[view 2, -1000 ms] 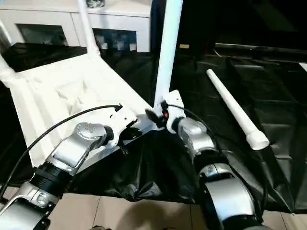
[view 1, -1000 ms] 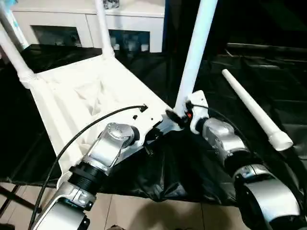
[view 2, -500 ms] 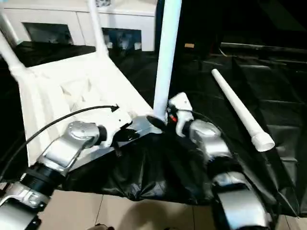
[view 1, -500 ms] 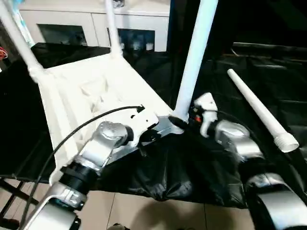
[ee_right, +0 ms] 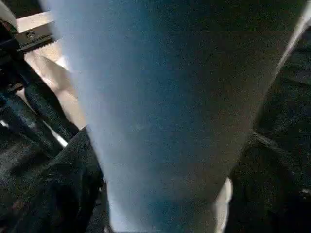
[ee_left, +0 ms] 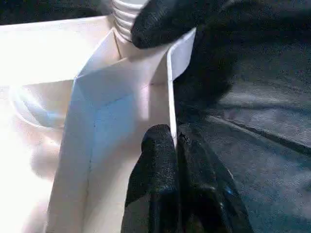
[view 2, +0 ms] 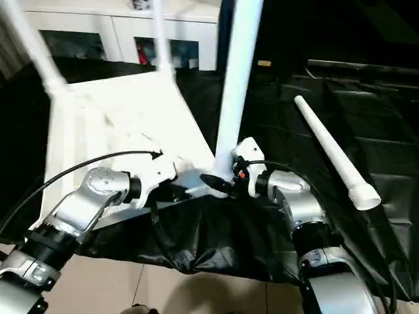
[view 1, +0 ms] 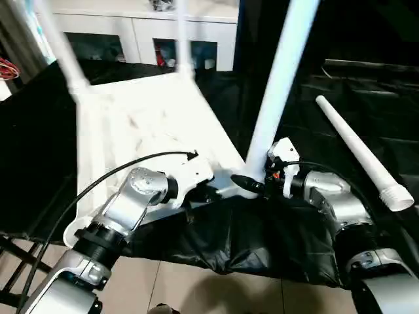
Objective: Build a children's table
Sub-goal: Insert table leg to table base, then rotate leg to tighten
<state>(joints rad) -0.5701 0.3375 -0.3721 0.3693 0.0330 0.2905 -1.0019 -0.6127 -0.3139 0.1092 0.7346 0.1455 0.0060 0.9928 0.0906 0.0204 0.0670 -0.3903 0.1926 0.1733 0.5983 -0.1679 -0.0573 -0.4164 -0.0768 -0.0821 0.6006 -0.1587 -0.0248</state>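
The white tabletop [view 1: 144, 124] lies upside down on the black-draped table. Two white legs [view 1: 62, 42] [view 1: 183, 39] stand in its far corners. A third leg [view 1: 278, 91] stands upright in the near right corner socket. My left gripper [ee_left: 176, 145] is shut on the thin rim of the tabletop just beside that socket. At the foot of this leg is my right gripper [view 1: 252, 183], open, with one black finger [view 1: 243, 184] across the near side of the leg and the leg between its jaws. A fourth leg [view 1: 360, 154] lies loose on the cloth to the right.
Black cloth [view 1: 262, 242] hangs in folds over the table's near edge, with tiled floor [view 1: 196, 294] below. A white cabinet [view 1: 137, 33] stands behind the table. A black cable [view 1: 118, 176] loops over my left forearm.
The camera has swung, shifting the whole scene to the right. My right forearm has shifted at the leg's foot. The left gripper keeps its hold on the rim.
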